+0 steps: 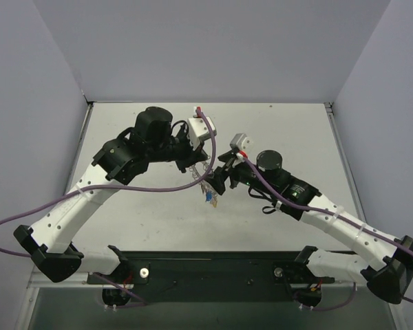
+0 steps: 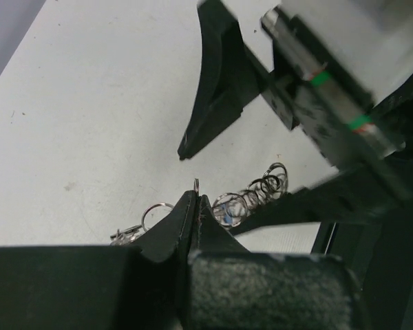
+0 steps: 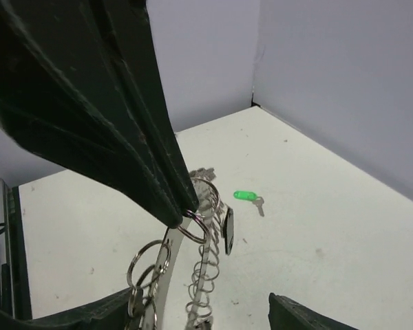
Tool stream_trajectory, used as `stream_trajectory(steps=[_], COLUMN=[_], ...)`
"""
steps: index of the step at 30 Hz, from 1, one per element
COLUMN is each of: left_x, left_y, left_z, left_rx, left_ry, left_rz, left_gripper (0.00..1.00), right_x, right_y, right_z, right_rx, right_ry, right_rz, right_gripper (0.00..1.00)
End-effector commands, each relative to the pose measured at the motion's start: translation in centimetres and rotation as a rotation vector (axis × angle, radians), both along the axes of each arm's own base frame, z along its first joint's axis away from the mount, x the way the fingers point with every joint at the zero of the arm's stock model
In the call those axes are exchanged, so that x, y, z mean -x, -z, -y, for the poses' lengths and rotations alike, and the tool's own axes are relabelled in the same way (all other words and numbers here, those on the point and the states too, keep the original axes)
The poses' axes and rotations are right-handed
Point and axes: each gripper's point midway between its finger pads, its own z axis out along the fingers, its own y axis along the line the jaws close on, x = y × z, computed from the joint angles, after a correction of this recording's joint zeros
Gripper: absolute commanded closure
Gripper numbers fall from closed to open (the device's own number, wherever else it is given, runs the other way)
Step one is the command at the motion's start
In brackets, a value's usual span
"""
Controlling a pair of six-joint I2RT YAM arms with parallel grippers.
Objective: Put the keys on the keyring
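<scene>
My left gripper [image 1: 201, 172] is shut on a small split ring [image 2: 196, 183] and holds it above the table; its jaws are pressed together in the left wrist view [image 2: 196, 197]. In the right wrist view its tips [image 3: 181, 213] pinch that ring [image 3: 198, 228], which hangs against the silvery coil-rimmed keyring [image 3: 205, 285]. The keyring [image 2: 261, 189] hangs between the two grippers, with more small rings and a blue-headed key [image 1: 210, 199] on it. My right gripper [image 1: 221, 180] is open, its fingers [image 3: 303, 317] spread either side of the keyring. A green-headed key [image 3: 246, 196] lies on the table beyond.
A dark flat tag [image 3: 228, 230] hangs by the keyring. Grey walls stand close on the far side [image 3: 330, 82]. The white table [image 1: 275, 130] spreads around both arms. A black rail [image 1: 213, 265] runs along the near edge.
</scene>
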Motion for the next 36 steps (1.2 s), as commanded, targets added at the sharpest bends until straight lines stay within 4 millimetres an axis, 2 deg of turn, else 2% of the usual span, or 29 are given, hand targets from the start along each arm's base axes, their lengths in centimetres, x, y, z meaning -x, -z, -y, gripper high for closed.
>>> stream_trajectory(steps=[1, 2, 5, 11, 15, 19, 20, 21, 22, 24, 25, 28, 32, 35, 36], left_x=[0.6, 0.6, 0.7, -0.3, -0.4, -0.1, 0.0, 0.2, 0.2, 0.6, 0.6, 1.1, 2.8, 4.2, 4.7], left_y=[-4.8, -4.6, -4.8, -4.5, -4.5, -4.9, -4.9, -4.5, -4.4, -4.4, -4.3, -3.9, -3.6, -3.4, -3.4], left_z=[0.9, 0.9, 0.7, -0.4, -0.6, -0.7, -0.8, -0.9, -0.9, -1.2, -1.2, -1.4, -0.8, -0.3, -0.2], left_rx=[0.162, 0.164, 0.168, 0.141, 0.137, 0.129, 0.121, 0.102, 0.093, 0.079, 0.072, 0.047, 0.043, 0.051, 0.053], left_ry=[0.031, 0.028, 0.02, -0.054, -0.061, -0.048, -0.041, -0.038, -0.033, -0.022, -0.017, 0.01, 0.114, 0.209, 0.234], left_rz=[0.093, 0.087, 0.095, 0.127, 0.135, 0.138, 0.142, 0.128, 0.126, 0.123, 0.122, 0.115, 0.09, 0.072, 0.066], left_gripper=[1.0, 1.0, 1.0, 1.0, 1.0, 1.0, 1.0, 1.0, 1.0, 1.0, 1.0, 1.0, 1.0, 1.0, 1.0], right_x=[-1.4, -1.8, -2.5, -2.5, -2.5, -2.0, -1.8, -1.5, -1.2, -0.7, -0.2, 1.3, 3.6, 5.1, 5.4], right_y=[-1.4, -0.7, -0.6, -1.8, -2.0, -1.4, -1.4, -1.4, -1.6, -2.0, -2.7, -4.5, -7.0, -8.4, -8.7], right_z=[-1.4, -1.4, -0.8, 0.7, 0.8, 0.3, 0.3, 0.2, 0.5, 0.7, 1.1, 2.0, 2.5, 2.1, 2.0], right_rx=[-0.03, -0.019, -0.022, -0.065, -0.061, -0.036, -0.031, -0.027, -0.017, -0.01, -0.001, -0.015, -0.051, -0.089, -0.098], right_ry=[0.029, 0.047, 0.101, 0.159, 0.163, 0.12, 0.108, 0.087, 0.081, 0.055, 0.04, -0.001, -0.102, -0.194, -0.214], right_rz=[0.022, 0.001, 0.007, 0.051, 0.049, 0.034, 0.037, 0.043, 0.056, 0.077, 0.105, 0.161, 0.245, 0.249, 0.245], right_gripper=[0.49, 0.78, 1.0, 1.0, 1.0, 1.0, 0.97, 0.89, 0.72, 0.52, 0.37, 0.2, 0.09, 0.1, 0.15])
